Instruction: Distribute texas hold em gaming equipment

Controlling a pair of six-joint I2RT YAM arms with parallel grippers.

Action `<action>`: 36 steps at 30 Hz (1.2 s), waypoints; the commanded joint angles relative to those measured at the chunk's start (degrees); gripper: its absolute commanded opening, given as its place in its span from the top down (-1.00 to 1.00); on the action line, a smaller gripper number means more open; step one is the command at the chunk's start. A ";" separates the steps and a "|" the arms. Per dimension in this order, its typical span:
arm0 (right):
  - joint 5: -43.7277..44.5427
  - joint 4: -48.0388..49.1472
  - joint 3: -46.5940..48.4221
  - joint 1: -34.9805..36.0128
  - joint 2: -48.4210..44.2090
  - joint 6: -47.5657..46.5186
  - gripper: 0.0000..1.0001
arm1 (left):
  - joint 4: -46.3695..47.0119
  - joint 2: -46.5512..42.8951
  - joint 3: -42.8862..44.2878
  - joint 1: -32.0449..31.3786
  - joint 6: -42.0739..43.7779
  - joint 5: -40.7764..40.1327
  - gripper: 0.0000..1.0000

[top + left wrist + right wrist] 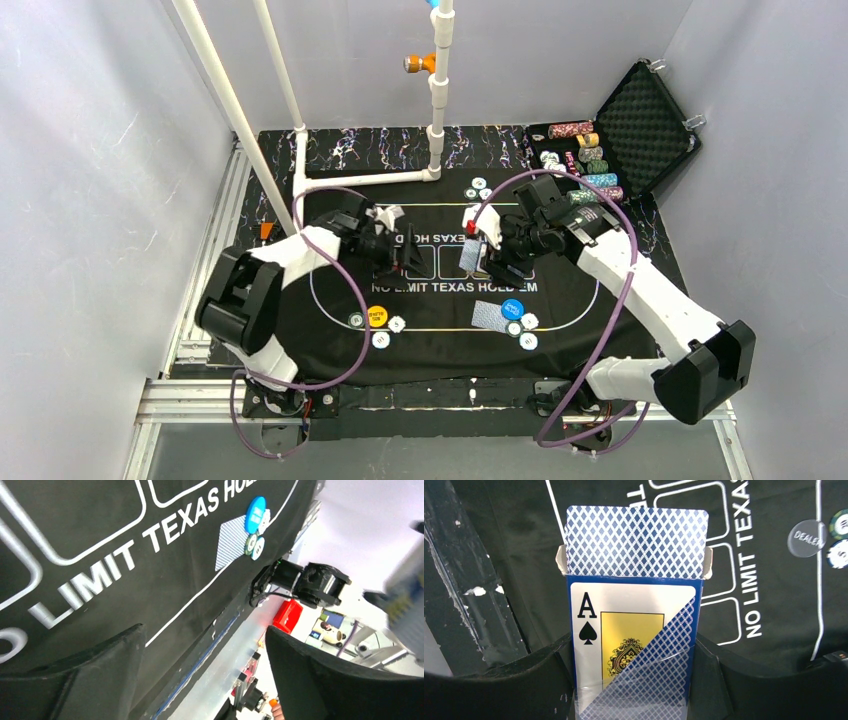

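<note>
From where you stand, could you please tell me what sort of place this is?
Probably a lab test cell, not a card room: plain white walls, bare aluminium frame, and a poker mat where the right fingers grip a card box.

Your dark marbled table [330,150] carries a black printed poker mat [440,312]. On its near side lie a yellow round disc [376,316], a blue round disc [513,308], small white chips [397,324] and one blue-backed card [488,316].

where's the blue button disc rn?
Top view, near right of the mat: blue button disc sits just right of a face-down card, with three chips on its near side.
</note>
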 commanded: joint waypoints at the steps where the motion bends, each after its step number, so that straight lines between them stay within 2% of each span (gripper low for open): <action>1: -1.49 3.14 -4.78 -0.19 -3.39 -1.09 0.97 | -10.05 -8.28 4.01 4.93 11.70 9.70 -0.85; 3: -1.90 3.87 -6.99 0.11 -3.88 -1.69 0.97 | -10.76 -10.36 5.94 5.98 13.14 12.91 -0.88; 6: -1.96 5.13 -9.24 0.91 -3.60 -2.09 0.97 | -6.96 -11.12 7.98 6.21 9.34 17.55 -0.88; 9: -3.23 6.72 -9.91 1.69 -2.99 -2.01 0.97 | 1.23 -11.19 7.51 4.78 1.02 17.42 -0.88; 15: -6.37 7.47 -7.34 2.74 -0.57 -1.92 0.97 | 12.26 -7.91 5.72 0.07 -6.50 15.23 -0.80; 24: -9.43 7.64 -2.76 3.79 1.63 -1.13 0.97 | 11.74 -5.44 5.63 -5.57 -6.14 13.28 -0.55; 28: -10.53 7.30 -1.45 3.87 1.65 -1.31 0.97 | 10.12 -4.82 5.47 -5.59 -4.48 13.52 -0.32; 33: -10.41 7.08 -0.57 3.87 1.66 -1.22 0.97 | 1.27 -6.10 6.15 -5.19 1.39 12.79 -0.01; 36: -9.78 6.98 -0.79 3.88 1.48 -1.28 0.97 | 1.68 -7.69 4.62 -3.29 1.22 13.75 0.12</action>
